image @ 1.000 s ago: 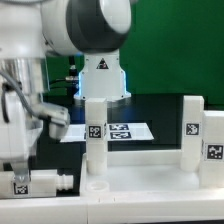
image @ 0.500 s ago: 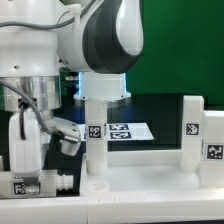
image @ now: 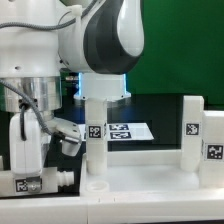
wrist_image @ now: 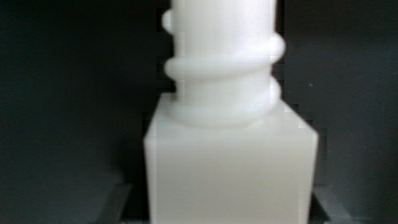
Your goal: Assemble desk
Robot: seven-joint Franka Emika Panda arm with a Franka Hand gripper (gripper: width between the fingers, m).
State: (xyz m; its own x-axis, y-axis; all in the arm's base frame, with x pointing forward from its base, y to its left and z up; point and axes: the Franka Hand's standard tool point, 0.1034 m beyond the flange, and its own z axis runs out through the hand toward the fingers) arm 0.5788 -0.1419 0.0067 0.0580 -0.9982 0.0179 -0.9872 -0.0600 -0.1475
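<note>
A green backdrop stands behind a black work surface. The white tabletop panel (image: 150,180) lies flat in the foreground. One leg (image: 96,140) stands upright in it, and another leg (image: 192,135) stands toward the exterior view's right. A loose leg (image: 40,184) lies at the exterior view's left, under the gripper (image: 28,160). The wrist view shows a leg's square block and round peg (wrist_image: 222,60) centred close ahead. The gripper has closed on the loose leg. The marker board (image: 128,131) lies behind.

Risk: an off-centre grip near the peg end could let the leg rotate or slip on lifting. A tilted leg would then jam at its socket.
</note>
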